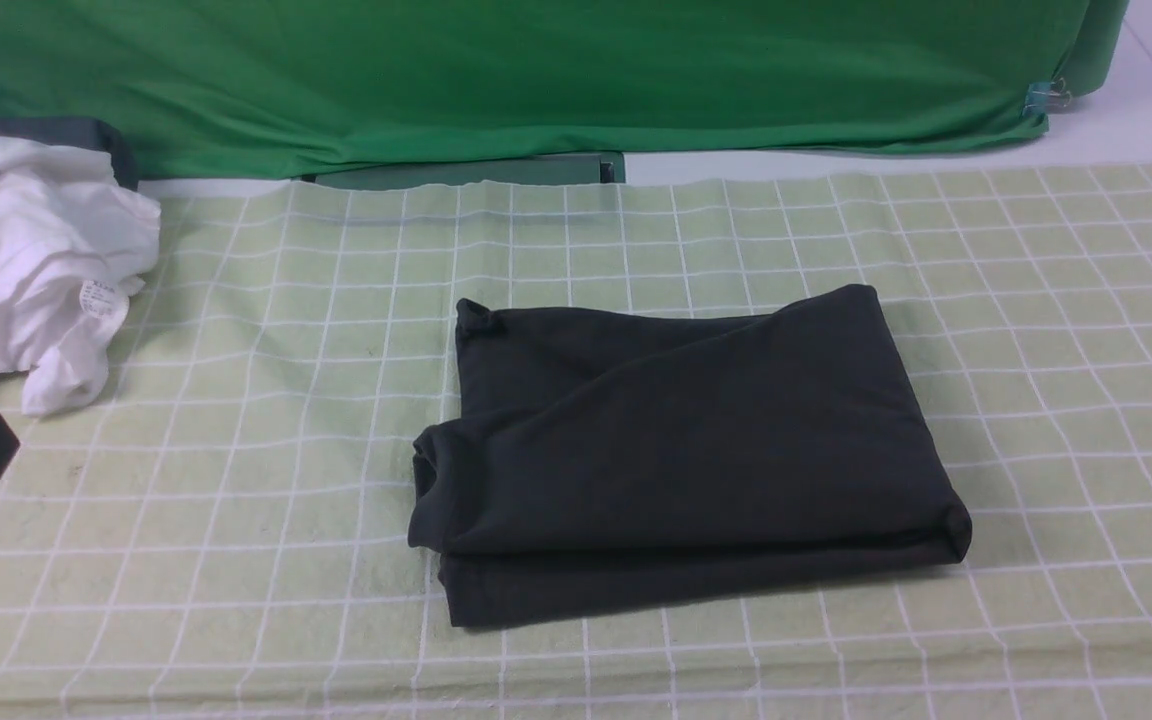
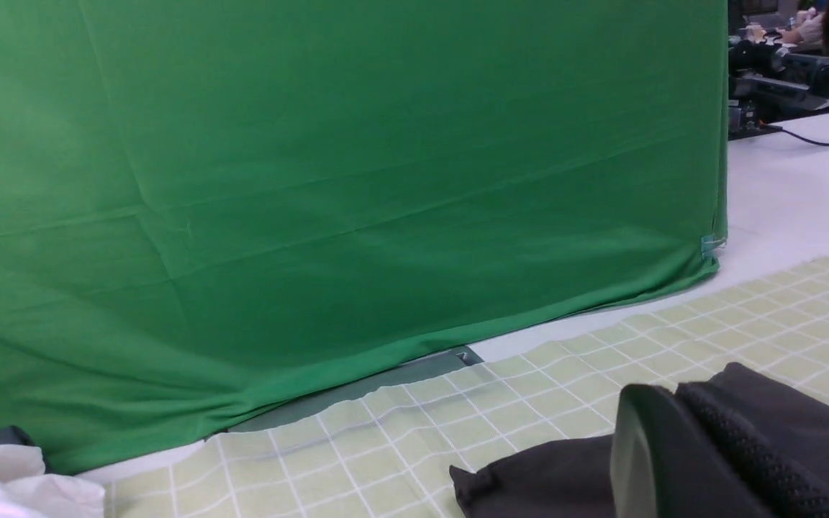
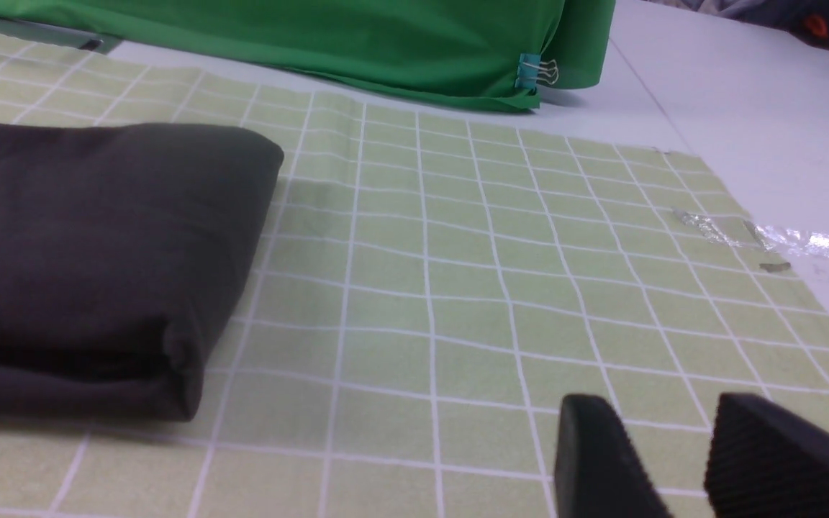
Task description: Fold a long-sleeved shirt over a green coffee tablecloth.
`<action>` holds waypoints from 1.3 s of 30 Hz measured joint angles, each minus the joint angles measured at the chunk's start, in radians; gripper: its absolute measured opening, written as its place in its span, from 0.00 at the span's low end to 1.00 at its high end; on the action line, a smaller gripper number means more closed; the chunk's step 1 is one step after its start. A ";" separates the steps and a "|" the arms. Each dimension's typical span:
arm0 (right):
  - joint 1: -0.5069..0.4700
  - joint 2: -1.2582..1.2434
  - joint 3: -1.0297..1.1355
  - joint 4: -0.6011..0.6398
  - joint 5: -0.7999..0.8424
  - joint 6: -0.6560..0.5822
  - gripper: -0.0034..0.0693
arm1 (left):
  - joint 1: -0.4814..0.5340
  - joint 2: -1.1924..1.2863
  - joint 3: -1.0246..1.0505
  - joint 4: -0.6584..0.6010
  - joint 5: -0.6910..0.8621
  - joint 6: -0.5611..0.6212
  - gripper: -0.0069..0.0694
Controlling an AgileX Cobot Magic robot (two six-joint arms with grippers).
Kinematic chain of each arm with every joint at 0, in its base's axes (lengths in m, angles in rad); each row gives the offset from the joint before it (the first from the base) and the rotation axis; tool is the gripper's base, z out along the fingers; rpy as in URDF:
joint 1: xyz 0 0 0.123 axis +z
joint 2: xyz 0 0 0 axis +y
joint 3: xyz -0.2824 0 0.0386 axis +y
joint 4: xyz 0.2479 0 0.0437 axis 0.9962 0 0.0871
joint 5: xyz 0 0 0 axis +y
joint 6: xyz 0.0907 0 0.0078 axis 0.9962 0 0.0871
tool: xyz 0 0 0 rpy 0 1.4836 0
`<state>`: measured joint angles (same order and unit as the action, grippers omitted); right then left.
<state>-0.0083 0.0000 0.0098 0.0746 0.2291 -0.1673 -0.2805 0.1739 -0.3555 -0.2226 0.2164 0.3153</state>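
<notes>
Shirt: long-sleeved shirt [image 1: 686, 450] is laid folded on the green coffee tablecloth [image 1: 1036, 300];
Left gripper [image 2: 681, 460]: closed, nothing gripped;
Right gripper [image 3: 673, 460]: parted, empty, beside shirt.

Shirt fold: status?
Left gripper shut, empty. Right gripper open, empty. Long-sleeved shirt folded on green coffee tablecloth. White garment far left, clear.

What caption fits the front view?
Folded black long-sleeved shirt lying on the gridded green tablecloth, white garment at its left.
</notes>
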 joint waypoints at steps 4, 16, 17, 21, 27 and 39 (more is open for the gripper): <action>0.000 0.000 0.000 0.000 0.000 0.001 0.37 | 0.000 0.000 0.025 0.025 -0.058 0.000 0.11; 0.000 0.000 0.000 0.000 0.000 0.002 0.38 | 0.245 -0.089 0.351 0.184 -0.272 -0.236 0.11; 0.000 0.000 0.000 0.000 0.000 0.002 0.38 | 0.284 -0.127 0.359 0.210 -0.231 -0.271 0.11; 0.000 0.000 0.000 0.000 0.000 0.002 0.38 | 0.376 -0.172 0.359 0.259 -0.090 -0.315 0.11; 0.000 0.000 0.000 0.000 0.000 0.002 0.38 | 0.366 -0.174 0.359 0.271 -0.006 -0.332 0.11; 0.000 0.000 0.000 0.000 0.000 0.002 0.38 | 0.300 -0.174 0.359 0.274 0.009 -0.332 0.11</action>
<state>-0.0083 0.0000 0.0098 0.0746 0.2291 -0.1654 0.0199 0.0000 0.0039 0.0516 0.2257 -0.0165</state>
